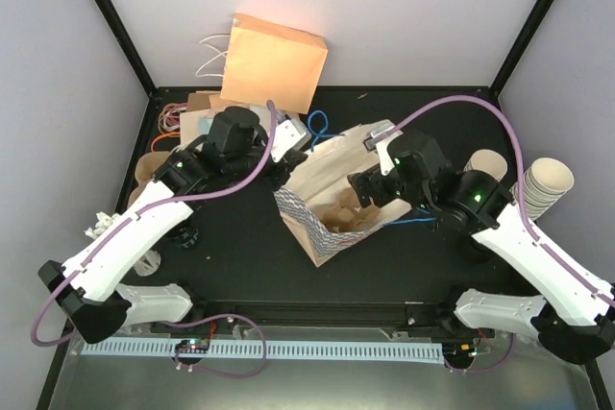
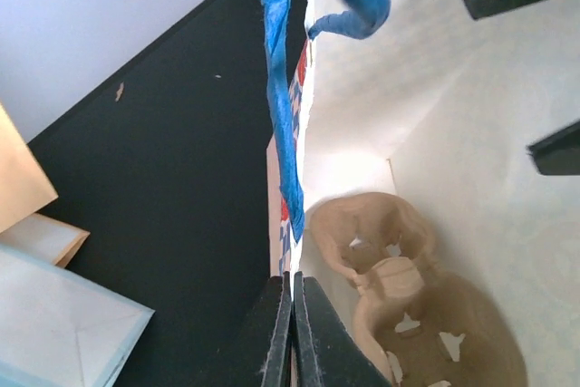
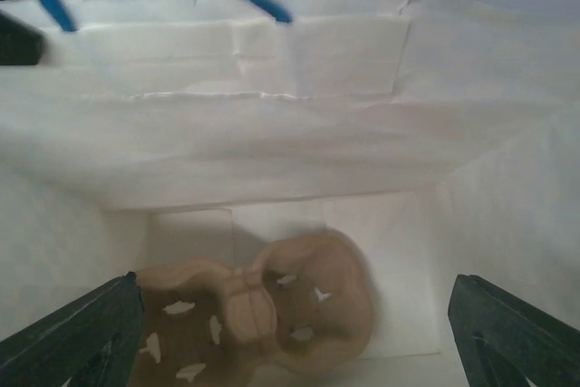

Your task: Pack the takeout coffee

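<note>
Quick status from my end, watching the feeds. The paper bag (image 1: 322, 194) sits around the middle of the desk (image 1: 240, 256) with its mouth open. It's blue-checked on the outside and white inside, and a brown pulp cup carrier (image 3: 263, 314) lies down at the bottom of it.

My left end effector (image 2: 292, 314) is pinched tight on the bag's rim, right under where the blue handle (image 2: 279, 106) hangs, so it has that edge of the bag in its grip. The right end effector (image 3: 292, 314) is at the bag's mouth looking straight in, its fingers (image 3: 82, 337) spread wide with nothing between them.

The takeout coffee (image 1: 488, 164) is outside the bag. It's a single cream cup standing on the desk off to the right, behind the right arm and just beside the nested cup stack (image 1: 544, 183). Neither end effector is touching it.

There's also a plain tan bag (image 1: 274, 62) leaning against the back wall.
</note>
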Action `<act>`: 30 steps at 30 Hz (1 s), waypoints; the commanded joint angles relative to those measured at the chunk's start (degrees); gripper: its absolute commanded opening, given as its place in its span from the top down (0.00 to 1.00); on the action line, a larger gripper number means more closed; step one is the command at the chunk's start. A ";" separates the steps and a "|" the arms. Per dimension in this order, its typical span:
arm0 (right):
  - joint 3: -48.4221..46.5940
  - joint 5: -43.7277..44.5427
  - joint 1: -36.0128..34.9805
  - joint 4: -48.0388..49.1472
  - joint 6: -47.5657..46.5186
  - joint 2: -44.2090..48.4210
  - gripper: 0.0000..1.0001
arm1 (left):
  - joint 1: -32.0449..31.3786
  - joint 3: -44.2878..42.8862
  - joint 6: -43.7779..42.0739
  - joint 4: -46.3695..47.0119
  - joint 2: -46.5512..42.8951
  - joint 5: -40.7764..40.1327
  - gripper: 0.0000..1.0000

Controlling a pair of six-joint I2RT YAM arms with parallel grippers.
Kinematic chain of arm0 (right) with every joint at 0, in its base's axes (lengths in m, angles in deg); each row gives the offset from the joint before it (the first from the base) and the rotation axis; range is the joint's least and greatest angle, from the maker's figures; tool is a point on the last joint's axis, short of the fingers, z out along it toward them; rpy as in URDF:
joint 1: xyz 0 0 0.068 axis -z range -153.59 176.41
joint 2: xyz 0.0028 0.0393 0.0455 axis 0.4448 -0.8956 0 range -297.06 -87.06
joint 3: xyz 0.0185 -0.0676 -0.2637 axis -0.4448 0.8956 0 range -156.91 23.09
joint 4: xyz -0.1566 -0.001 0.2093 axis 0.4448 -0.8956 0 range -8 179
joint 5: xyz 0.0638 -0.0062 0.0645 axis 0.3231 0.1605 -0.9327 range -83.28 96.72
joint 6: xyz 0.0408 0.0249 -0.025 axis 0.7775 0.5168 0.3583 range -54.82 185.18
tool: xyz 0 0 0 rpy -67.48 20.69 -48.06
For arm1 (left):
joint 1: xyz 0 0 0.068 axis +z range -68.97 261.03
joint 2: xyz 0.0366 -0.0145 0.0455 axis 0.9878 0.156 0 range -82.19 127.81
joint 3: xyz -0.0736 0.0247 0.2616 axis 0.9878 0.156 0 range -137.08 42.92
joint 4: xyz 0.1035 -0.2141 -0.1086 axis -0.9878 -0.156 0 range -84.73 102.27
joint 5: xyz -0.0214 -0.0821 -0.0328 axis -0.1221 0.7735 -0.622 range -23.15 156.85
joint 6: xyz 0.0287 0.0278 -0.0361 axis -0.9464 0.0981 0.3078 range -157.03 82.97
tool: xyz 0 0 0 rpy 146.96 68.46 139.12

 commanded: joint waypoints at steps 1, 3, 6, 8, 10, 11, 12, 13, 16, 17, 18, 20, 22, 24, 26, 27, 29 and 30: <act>3.38 7.08 0.16 9.68 2.37 2.73 0.05 | -2.66 -2.82 -3.62 0.52 1.42 1.02 0.97; 4.34 9.51 0.17 13.76 2.04 3.60 0.04 | -3.35 -3.05 -3.54 0.10 2.11 0.88 0.97; 5.85 13.74 0.26 20.59 0.34 5.29 0.05 | -3.47 -3.24 -3.27 -1.02 3.03 0.06 0.97; 7.07 17.53 0.22 25.37 -0.60 6.31 0.05 | -3.48 -3.22 -2.62 -1.71 3.40 0.02 0.97; 9.18 21.71 0.17 31.35 -1.40 7.79 0.07 | -3.47 -2.97 -2.09 -1.83 3.38 0.62 0.97; 10.73 23.56 0.21 35.10 -1.87 8.54 0.06 | -3.50 -2.80 -1.92 -1.72 3.25 1.01 0.97; 12.15 24.81 0.19 38.56 -2.43 9.43 0.06 | -3.48 -2.68 -1.82 -1.65 3.19 1.24 0.97; 13.52 26.10 0.30 42.42 -3.10 10.13 0.07 | -3.52 -2.57 -1.78 -1.63 3.13 1.27 0.97; 16.72 28.40 0.24 53.66 -6.44 11.47 0.09 | -3.47 -2.48 -1.86 -1.90 3.10 1.86 0.97; 17.93 28.19 0.22 58.09 -8.32 11.59 0.09 | -3.47 -2.54 -1.93 -2.04 3.10 2.44 0.97; 19.17 28.06 0.21 62.67 -10.47 11.68 0.09 | -3.47 -2.50 -1.94 -2.06 3.06 3.15 0.97; 20.54 27.66 0.25 70.43 -14.42 11.42 0.09 | -3.51 -2.45 -1.78 -2.06 2.94 3.48 0.97; 18.41 26.23 0.25 71.69 -16.20 10.26 0.09 | -3.44 -2.44 -1.78 -2.25 3.01 2.43 0.97; 11.29 24.11 0.22 62.52 -14.65 8.28 0.09 | -3.40 -2.61 -1.84 -2.77 3.10 -0.32 0.97; 3.49 20.79 0.21 47.51 -12.20 5.55 0.06 | -3.43 -3.16 -2.09 -3.35 3.11 -2.50 0.97; 0.25 18.70 0.25 41.08 -11.30 4.52 0.04 | -3.39 -3.30 -2.38 -3.45 2.96 -3.45 0.97; -4.67 16.72 0.17 30.48 -8.63 3.55 0.03 | -3.45 -3.56 -2.94 -3.14 2.57 -5.10 0.97; -5.41 16.00 0.20 26.59 -7.61 3.51 0.03 | -3.41 -3.61 -3.10 -2.86 2.38 -5.69 0.97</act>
